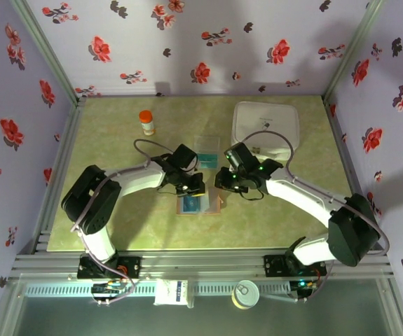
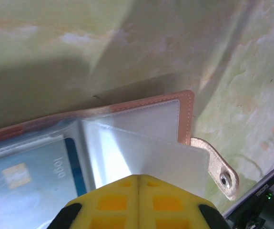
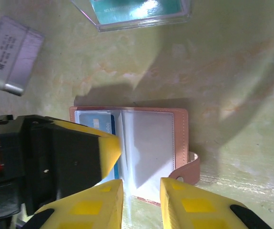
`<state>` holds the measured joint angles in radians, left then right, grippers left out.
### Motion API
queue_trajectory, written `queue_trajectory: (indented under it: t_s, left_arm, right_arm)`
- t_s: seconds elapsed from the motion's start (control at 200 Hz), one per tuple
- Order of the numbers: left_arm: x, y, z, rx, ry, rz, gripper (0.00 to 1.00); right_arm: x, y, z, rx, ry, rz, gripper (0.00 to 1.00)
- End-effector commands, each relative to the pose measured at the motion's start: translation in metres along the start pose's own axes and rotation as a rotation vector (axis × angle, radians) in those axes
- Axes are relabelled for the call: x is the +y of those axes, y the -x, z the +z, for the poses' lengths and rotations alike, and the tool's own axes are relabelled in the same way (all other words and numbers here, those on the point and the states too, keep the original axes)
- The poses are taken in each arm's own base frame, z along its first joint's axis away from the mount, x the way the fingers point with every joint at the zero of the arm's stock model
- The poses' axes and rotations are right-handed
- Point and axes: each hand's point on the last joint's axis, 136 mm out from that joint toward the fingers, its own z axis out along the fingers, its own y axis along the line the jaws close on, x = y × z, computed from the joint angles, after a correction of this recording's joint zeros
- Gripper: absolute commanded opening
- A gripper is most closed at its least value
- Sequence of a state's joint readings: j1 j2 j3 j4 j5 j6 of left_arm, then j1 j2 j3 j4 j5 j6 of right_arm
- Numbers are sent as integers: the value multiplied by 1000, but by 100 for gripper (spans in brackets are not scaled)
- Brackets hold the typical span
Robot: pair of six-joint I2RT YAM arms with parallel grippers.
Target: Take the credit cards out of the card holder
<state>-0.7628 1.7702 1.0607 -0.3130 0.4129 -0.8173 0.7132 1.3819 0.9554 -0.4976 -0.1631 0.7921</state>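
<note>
The card holder lies open on the green table, brown rim around clear inner sleeves. A teal-blue credit card marked "logo" sits in its left sleeve. My left gripper is shut, its yellow fingertips pinching a clear sleeve leaf that stands up from the fold. In the top view the left gripper is over the holder's far edge. My right gripper hangs part open by the holder's far right corner, nothing between its fingers. The snap strap sticks out to the side.
A clear transparent rectangle with a teal card under it lies beyond the holder. A small grey block nearby is the camera on my left arm. A white square lidded container stands at the back right, an orange bottle at the back left.
</note>
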Motion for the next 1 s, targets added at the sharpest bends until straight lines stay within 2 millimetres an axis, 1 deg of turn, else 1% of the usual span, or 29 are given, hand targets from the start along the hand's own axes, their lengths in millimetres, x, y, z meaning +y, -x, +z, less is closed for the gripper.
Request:
queue_trajectory:
  t_s: [0.0,0.095,0.15,0.315,0.435,0.62,0.81,0.995]
  left_arm:
    - [-9,-1,11,24,-18,-5,3]
    - [-13,-3,16,32,-24,-1,2]
    - [-15,-2,15,28,-28,2,2]
    - [-17,1,6,8,-22,16,3]
    - [-13,4,-3,-14,-17,12,3]
    - [0,11,-21,-57,-14,-9,3]
    - [20,11,-34,-80,-1,-36,3]
    - [40,8,-43,-99,11,-73,3]
  right_arm:
    - [-12,-3,-3,-1,-39,-7,28]
    - [-11,-3,-4,-2,-33,-6,28]
    - [-10,-4,-5,-1,-30,-4,28]
    - [-8,-4,-4,1,-19,-4,28]
    - [-3,-3,-2,5,5,4,28]
    - [7,-4,6,26,49,17,27]
    - [20,-7,15,51,70,5,27]
    - [35,-14,34,95,90,-11,27]
